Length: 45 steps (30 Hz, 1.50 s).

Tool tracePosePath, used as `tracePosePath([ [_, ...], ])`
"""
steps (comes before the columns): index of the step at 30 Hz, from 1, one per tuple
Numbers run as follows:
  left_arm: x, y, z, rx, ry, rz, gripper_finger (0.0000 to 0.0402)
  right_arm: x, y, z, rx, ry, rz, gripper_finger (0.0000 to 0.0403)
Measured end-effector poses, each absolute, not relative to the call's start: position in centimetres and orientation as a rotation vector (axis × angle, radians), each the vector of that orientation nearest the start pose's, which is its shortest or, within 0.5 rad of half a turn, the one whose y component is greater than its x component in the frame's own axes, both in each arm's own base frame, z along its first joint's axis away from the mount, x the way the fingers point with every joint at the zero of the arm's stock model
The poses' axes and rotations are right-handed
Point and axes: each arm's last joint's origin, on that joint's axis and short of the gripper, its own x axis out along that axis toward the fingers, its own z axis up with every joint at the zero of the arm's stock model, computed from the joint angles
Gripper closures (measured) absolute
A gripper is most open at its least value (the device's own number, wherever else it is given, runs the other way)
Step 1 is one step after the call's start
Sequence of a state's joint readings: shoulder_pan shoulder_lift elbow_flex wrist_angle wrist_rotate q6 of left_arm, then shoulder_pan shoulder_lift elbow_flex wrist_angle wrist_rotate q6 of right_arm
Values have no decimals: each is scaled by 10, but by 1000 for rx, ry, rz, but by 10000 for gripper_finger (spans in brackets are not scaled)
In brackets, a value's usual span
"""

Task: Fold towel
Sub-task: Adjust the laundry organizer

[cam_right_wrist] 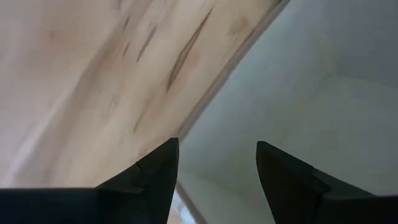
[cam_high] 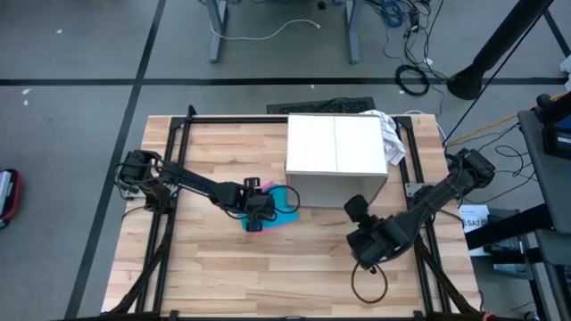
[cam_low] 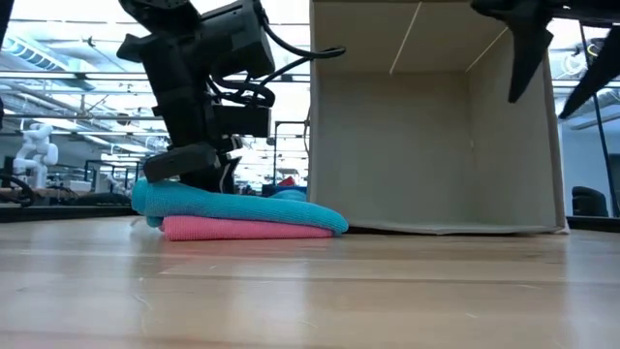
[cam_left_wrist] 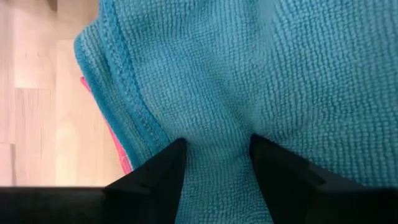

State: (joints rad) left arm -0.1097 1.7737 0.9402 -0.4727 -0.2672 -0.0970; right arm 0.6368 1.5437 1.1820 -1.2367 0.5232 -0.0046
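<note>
My left gripper (cam_left_wrist: pixel 214 163) presses down on the blue towel (cam_high: pixel 284 203), its fingers part open on the cloth. That towel lies folded over a pink towel (cam_low: pixel 242 229) on the wooden table (cam_high: pixel 223 267), just left of the open white box (cam_high: pixel 335 160). My right gripper (cam_right_wrist: pixel 217 165) hangs released near the box's front.

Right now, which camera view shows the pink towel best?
The low view: the pink towel lies flat under the blue towel, its whole edge visible. The high and left wrist views show only slivers; the right wrist view shows none.
</note>
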Motion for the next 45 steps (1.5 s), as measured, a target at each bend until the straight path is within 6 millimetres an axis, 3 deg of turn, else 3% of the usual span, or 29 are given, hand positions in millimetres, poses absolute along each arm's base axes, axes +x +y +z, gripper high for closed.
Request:
tracePosePath([
  [6, 308, -28, 128, 157, 1251, 193, 207, 211, 136, 225, -1045, 1625, 109, 202],
  [11, 308, -28, 128, 157, 1250, 193, 207, 203, 127, 189, -1307, 1833, 102, 202],
  [14, 308, -28, 128, 156, 1252, 193, 207, 196, 114, 167, -1367, 1951, 86, 202],
  [17, 308, -28, 127, 149, 1258, 195, 207, 190, 102, 154, -1467, 1958, -41, 211],
  [20, 307, -28, 127, 136, 1264, 205, 207, 189, 95, 150, -1475, 1956, -102, 245],
  [23, 306, -29, 127, 137, 1273, 203, 207, 191, 92, 150, -1455, 1947, -136, 317],
  [26, 304, -32, 127, 143, 1290, 199, 207, 195, 95, 156, -1431, 1921, -132, 387],
  [31, 298, -37, 126, 169, 1349, 181, 207, 206, 102, 180, -1340, 1814, -139, 399],
  [36, 292, -43, 125, 184, 1396, 177, 207, 213, 109, 226, -1156, 1637, -144, 401],
  [42, 284, -54, 125, 210, 1446, 165, 207, 200, 106, 281, -880, 1486, -5, 402],
  [45, 280, -63, 125, 240, 1465, 142, 207, 188, 100, 297, -790, 1442, 71, 402],
])
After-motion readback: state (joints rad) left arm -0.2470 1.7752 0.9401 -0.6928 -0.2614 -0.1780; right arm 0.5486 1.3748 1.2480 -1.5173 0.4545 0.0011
